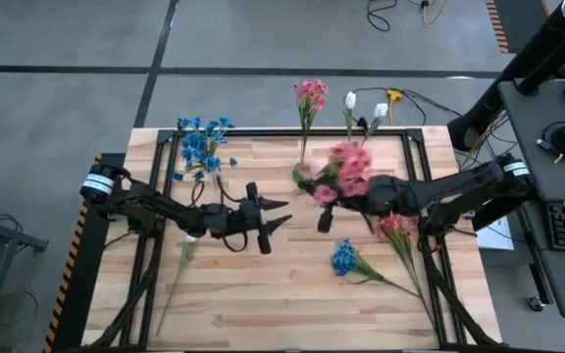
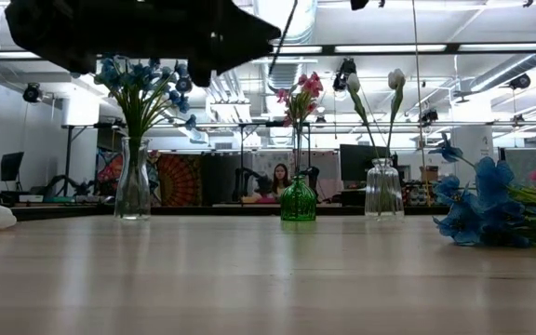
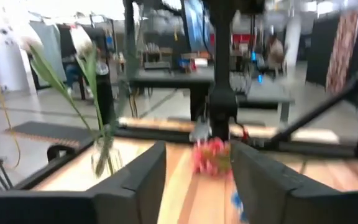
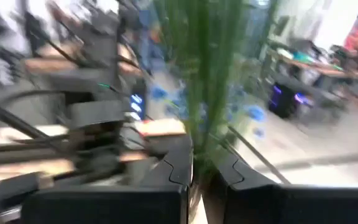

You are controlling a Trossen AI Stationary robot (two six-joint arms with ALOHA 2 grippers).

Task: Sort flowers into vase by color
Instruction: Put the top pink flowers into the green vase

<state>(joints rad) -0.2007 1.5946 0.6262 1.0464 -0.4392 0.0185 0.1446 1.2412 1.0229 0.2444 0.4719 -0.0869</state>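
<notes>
Right gripper [image 1: 324, 218] | jaws clenched on pink flowers [image 1: 346, 169] | left gripper [image 1: 281, 214] jaws released, empty

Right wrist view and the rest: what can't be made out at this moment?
- Right wrist view: motion blur; green stems sit between the right gripper's fingers, but their blossoms are cut off.
- High view: pink flowers cover the right gripper's fingertips.
- Low view: the left arm hides the top of the blue bunch.
- Left wrist view: blur; the open left gripper shows nothing held.
</notes>
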